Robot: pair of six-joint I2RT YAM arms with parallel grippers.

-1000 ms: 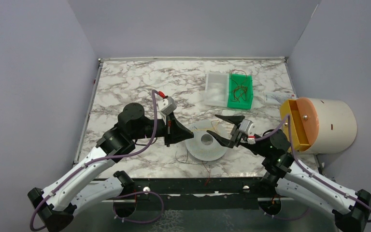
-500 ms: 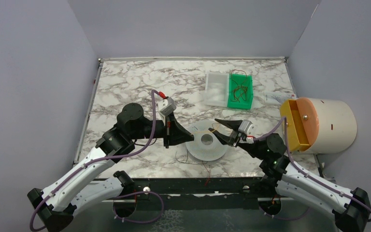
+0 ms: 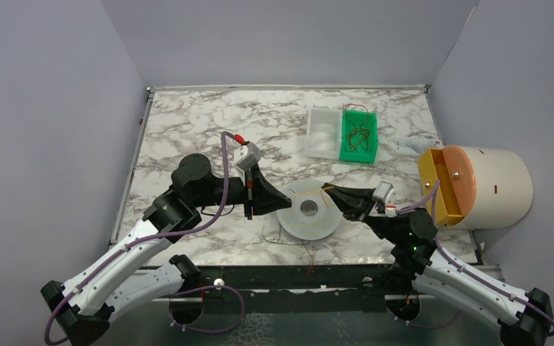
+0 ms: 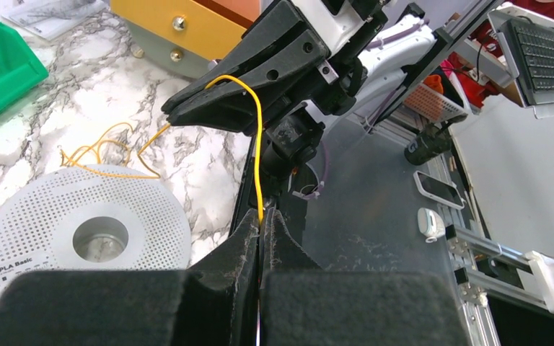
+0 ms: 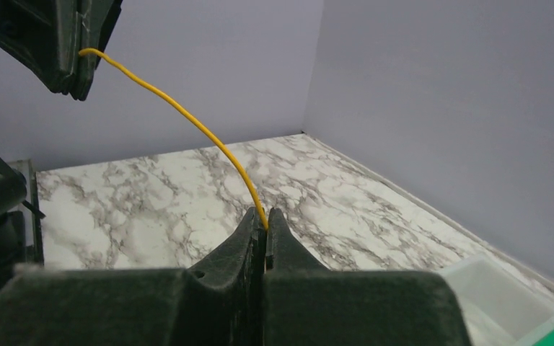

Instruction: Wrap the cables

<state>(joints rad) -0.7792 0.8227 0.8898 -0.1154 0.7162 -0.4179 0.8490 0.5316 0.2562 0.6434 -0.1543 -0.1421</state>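
A thin yellow cable [image 4: 258, 144] runs in a slack curve between my two grippers above the white perforated spool [image 3: 308, 210]. The left gripper [image 4: 261, 216] is shut on one end of it, at the spool's left edge [image 3: 285, 202]. My right gripper [image 5: 265, 220] is shut on the same yellow cable [image 5: 187, 119], over the spool's right side [image 3: 326, 189]. More of this cable lies in loose loops [image 4: 108, 155] on the marble beside the spool [image 4: 86, 231]. Thin reddish cables [image 3: 297, 244] trail on the table in front of the spool.
A green bin [image 3: 361, 148] holding more thin cables stands at the back right, next to a clear tray [image 3: 322, 134]. A white drum with an orange drawer [image 3: 476, 186] sits at the right edge. Purple walls enclose the marble table [image 3: 187, 122].
The right gripper has gone from open to shut, pinching the yellow cable, and its arm has shifted slightly right. The left gripper has stayed shut and still.
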